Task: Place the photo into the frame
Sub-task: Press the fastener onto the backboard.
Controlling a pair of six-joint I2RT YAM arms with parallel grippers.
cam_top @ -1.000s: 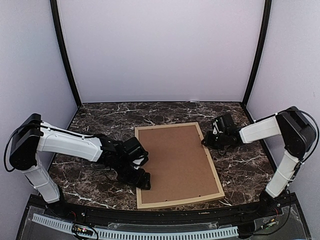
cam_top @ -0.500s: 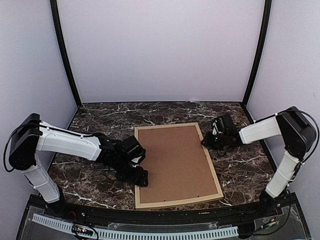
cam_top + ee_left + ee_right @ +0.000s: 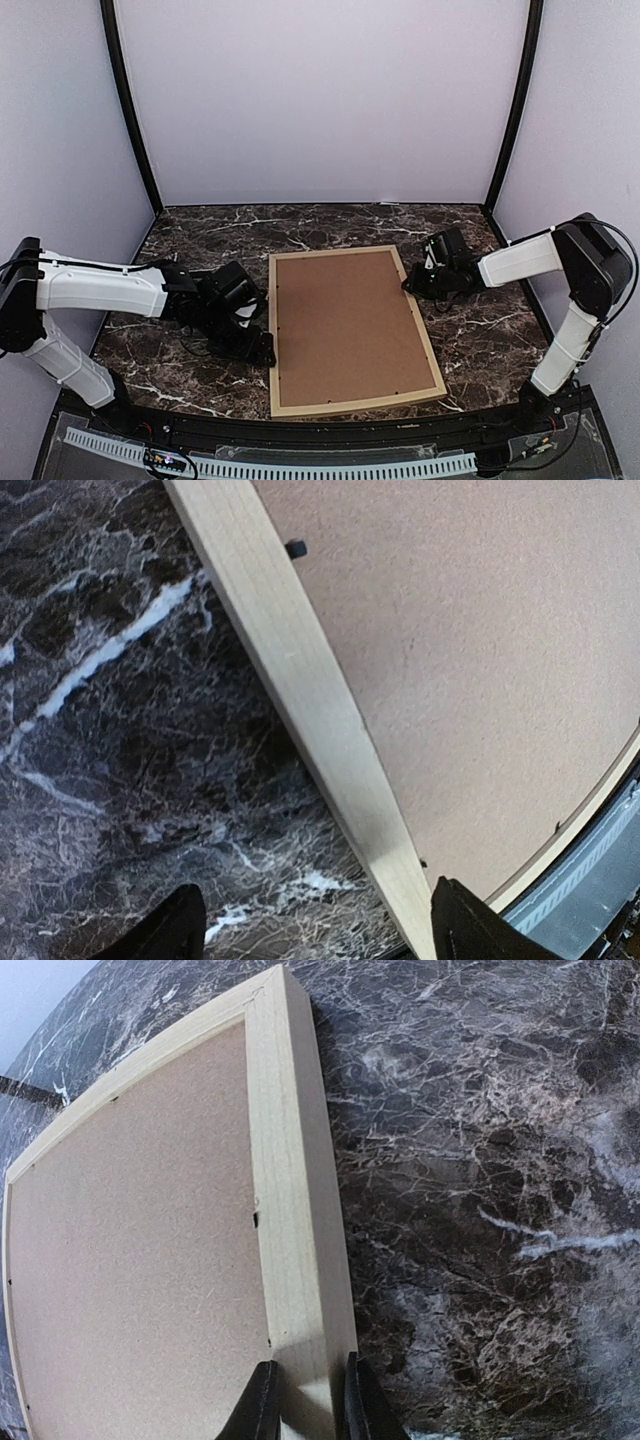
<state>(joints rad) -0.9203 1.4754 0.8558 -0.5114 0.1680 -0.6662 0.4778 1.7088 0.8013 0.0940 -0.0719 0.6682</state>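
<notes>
Around the frame [image 3: 295, 1210] rail, the right fingers [image 3: 262, 1405]

1. I can read no writing, label, brand or number in any of my three views.
2. The frame [image 3: 295, 1210] and its brown backing board [image 3: 140, 1260], left of the right wrist view, carry no legible marks.

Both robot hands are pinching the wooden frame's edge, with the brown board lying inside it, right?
Not quite. Only the right hand pinches the wooden frame by its edge. The left hand is open, gripping nothing, as the left wrist view shows. The brown board does lie inside the frame.
</notes>
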